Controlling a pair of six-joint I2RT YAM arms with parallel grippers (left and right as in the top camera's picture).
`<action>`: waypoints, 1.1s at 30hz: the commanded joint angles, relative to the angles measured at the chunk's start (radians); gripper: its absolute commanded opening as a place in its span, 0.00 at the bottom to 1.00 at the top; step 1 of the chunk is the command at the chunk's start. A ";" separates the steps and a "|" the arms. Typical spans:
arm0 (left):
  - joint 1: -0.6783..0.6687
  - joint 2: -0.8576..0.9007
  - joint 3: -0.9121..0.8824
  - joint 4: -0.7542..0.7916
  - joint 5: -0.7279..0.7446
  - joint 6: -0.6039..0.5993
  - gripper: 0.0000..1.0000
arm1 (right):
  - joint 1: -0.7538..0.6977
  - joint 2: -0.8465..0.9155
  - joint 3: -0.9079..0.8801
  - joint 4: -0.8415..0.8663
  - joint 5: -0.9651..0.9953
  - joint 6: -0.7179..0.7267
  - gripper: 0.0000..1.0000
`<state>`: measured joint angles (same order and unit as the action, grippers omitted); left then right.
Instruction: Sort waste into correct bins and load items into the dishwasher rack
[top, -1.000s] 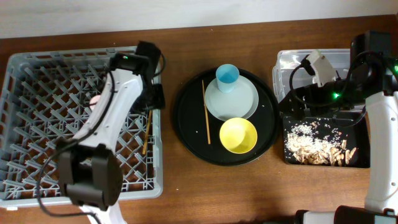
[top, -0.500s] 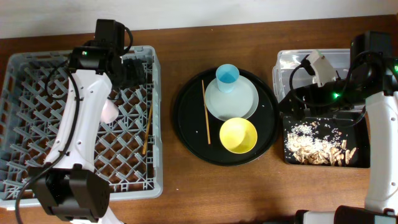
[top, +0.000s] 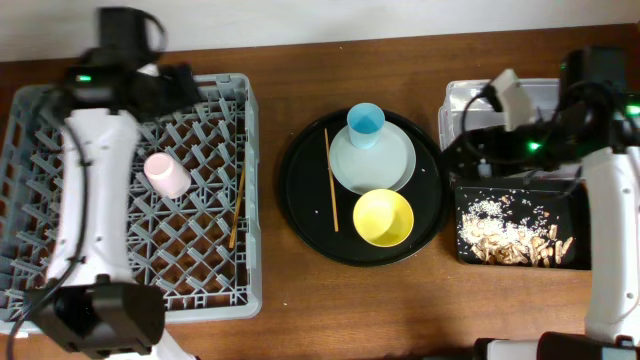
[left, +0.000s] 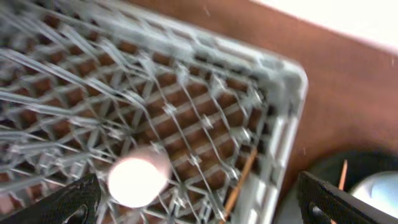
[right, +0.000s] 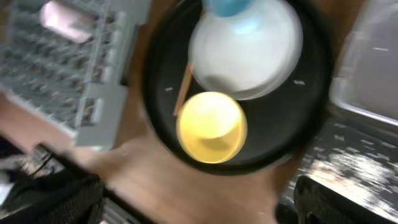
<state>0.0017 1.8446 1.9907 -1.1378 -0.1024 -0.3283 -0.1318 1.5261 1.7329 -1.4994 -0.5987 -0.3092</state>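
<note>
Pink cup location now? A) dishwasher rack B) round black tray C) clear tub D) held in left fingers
A: the pink cup lies loose on the lattice floor of the dishwasher rack, near a chopstick.

We see grey plastic rack (top: 200, 250), matt lattice; brown wood-grain table (top: 300, 310); black round tray (top: 305, 215) smooth, slight sheen; wooden chopstick (top: 331, 185).

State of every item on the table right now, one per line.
Pink cup: upside down in the dishwasher rack.
Light blue cup: upright on the plate.
Yellow bowl: upright, empty, on round tray.
Chopsticks: one in dishwasher rack, one on round tray.
Rectangular black tray: holds food scraps.
Left tool: open, empty.
Right tool: open, empty.
</note>
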 joint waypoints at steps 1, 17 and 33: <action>0.063 -0.026 0.024 -0.018 0.035 0.015 0.99 | 0.179 0.018 -0.035 0.053 -0.081 0.027 0.99; 0.091 -0.026 0.024 -0.060 0.035 0.016 0.99 | 0.766 0.336 -0.194 0.613 0.175 0.436 0.09; 0.091 -0.026 0.024 -0.060 0.035 0.016 0.99 | 0.772 0.569 -0.196 0.683 0.476 0.658 0.56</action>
<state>0.0864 1.8416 2.0029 -1.1965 -0.0776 -0.3283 0.6357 2.0758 1.5459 -0.8154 -0.0715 0.3218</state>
